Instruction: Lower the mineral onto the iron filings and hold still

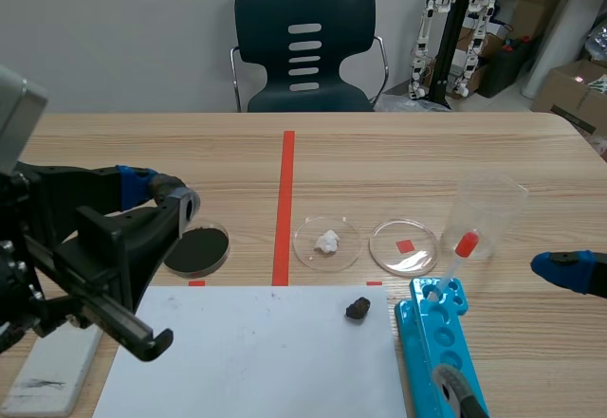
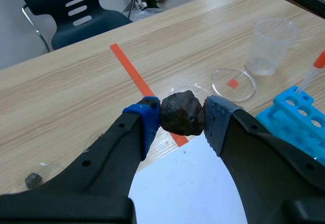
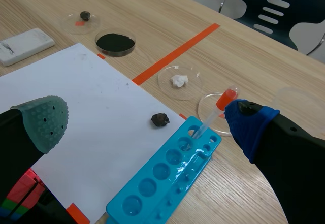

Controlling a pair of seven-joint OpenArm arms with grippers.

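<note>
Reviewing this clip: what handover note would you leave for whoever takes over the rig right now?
Left gripper: jaws shut on the mineral, held off the table.
Right gripper: jaws open, empty, near the blue rack.
Iron filings dish: on the table beside the red tape line, just ahead of the left gripper in the scene view; hidden in the left wrist view.
Done: mineral is gripped.
Left: lower it onto the filings, then hold still.

Four dishes [image 3: 116,42] [image 3: 161,82] [image 3: 209,113] [image 3: 69,22]; three dark stones [image 2: 182,113] [image 3: 160,119] [image 3: 85,15], seemingly.
</note>
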